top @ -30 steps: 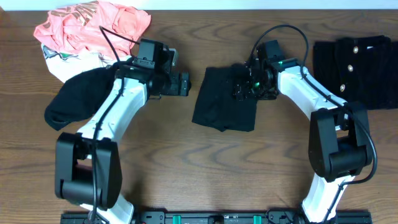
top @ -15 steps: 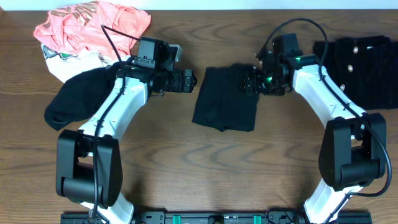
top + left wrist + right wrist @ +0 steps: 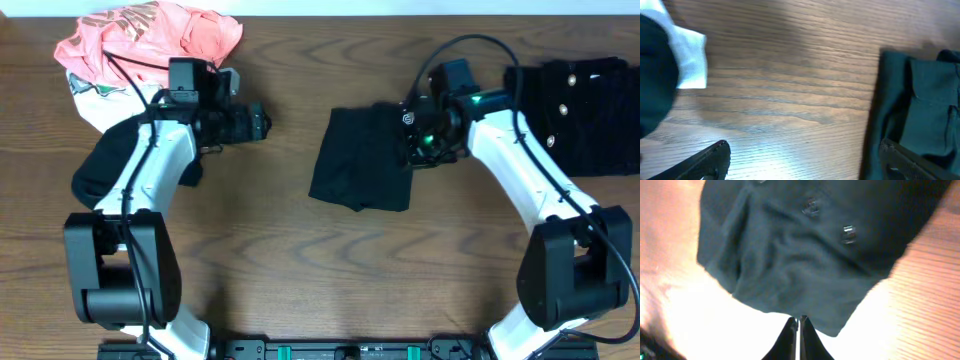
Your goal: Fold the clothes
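A folded dark garment (image 3: 360,160) lies flat at the table's middle and also shows as a dark garment (image 3: 920,105) and a dark garment (image 3: 790,255) with two buttons. My right gripper (image 3: 413,140) sits at its right edge. In the right wrist view this right gripper (image 3: 799,320) is shut, tips closed above the cloth, holding nothing. My left gripper (image 3: 258,125) is well left of the garment. The left wrist view shows the left gripper (image 3: 805,155) open over bare wood, holding nothing.
A pink garment (image 3: 150,40) and a white one (image 3: 95,95) are heaped at the back left, with a black garment (image 3: 120,160) under my left arm. A black buttoned garment (image 3: 570,100) lies at the far right. A white cloth corner (image 3: 690,60) shows beside bare wood.
My left gripper has drawn back leftward, away from the folded garment, still open. My right gripper has shifted along the garment's right edge and risen and closed in the air above it.
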`<state>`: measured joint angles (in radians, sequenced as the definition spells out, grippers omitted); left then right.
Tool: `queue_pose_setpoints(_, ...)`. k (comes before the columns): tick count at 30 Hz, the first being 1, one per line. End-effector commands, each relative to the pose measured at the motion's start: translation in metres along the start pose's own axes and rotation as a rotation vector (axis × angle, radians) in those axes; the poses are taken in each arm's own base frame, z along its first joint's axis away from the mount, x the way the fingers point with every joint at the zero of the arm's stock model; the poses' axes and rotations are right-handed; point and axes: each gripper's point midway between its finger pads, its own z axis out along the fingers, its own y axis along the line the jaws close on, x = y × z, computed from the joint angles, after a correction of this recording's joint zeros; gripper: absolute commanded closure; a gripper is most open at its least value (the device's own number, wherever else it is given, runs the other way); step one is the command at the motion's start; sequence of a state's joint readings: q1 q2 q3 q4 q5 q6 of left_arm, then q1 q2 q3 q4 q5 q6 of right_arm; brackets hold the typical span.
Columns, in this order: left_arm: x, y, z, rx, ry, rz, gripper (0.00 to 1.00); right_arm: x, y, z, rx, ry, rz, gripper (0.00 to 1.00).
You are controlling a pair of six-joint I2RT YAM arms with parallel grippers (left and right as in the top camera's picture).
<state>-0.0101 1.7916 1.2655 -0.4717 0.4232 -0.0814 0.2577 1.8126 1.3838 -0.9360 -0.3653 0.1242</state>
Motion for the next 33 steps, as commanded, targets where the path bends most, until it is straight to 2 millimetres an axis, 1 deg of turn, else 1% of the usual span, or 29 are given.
queue_pose_setpoints(1,0.001,0.004,0.0,0.004,0.007,-0.012,0.05,0.019,0.009,0.018,0.005,0.057,-0.047,0.99)
queue_pose_setpoints(4,0.001,0.005,0.0,0.003,0.006,-0.012,0.05,0.03,0.005,0.03,0.042,0.077,-0.031,0.99)
queue_pose_setpoints(11,0.001,0.005,0.0,0.003,0.006,-0.006,0.05,0.054,-0.007,0.051,0.053,0.118,-0.008,0.99)
queue_pose_setpoints(13,0.001,0.005,0.0,0.003,0.006,-0.006,0.05,0.058,-0.012,0.059,0.061,0.111,-0.002,0.99)
queue_pose_setpoints(18,0.002,0.005,0.0,0.003,0.009,-0.007,0.05,0.06,-0.029,0.076,0.111,0.059,0.024,0.99)
queue_pose_setpoints(20,0.002,0.005,0.0,0.002,0.011,-0.008,0.05,0.06,-0.04,0.08,0.156,0.033,0.041,0.99)
queue_pose_setpoints(23,0.004,0.005,0.0,0.002,0.017,-0.01,0.05,0.057,-0.06,0.082,0.259,-0.011,0.073,0.99)
queue_pose_setpoints(26,0.005,0.005,0.0,0.001,0.02,-0.012,0.05,0.05,-0.077,0.081,0.35,-0.069,0.084,0.99)
queue_pose_setpoints(29,0.005,0.005,0.0,0.001,0.02,-0.012,0.05,0.036,-0.091,0.075,0.431,-0.14,0.08,0.99)
queue_pose_setpoints(31,0.005,0.005,0.0,0.001,0.02,-0.012,0.05,0.024,-0.1,0.069,0.485,-0.202,0.096,0.99)
queue_pose_setpoints(32,0.005,0.005,0.0,0.002,0.021,-0.012,0.05,0.015,-0.107,0.065,0.51,-0.244,0.105,0.99)
queue_pose_setpoints(33,0.005,0.005,0.0,0.001,0.021,-0.012,0.05,0.011,-0.109,0.064,0.518,-0.263,0.11,0.99)
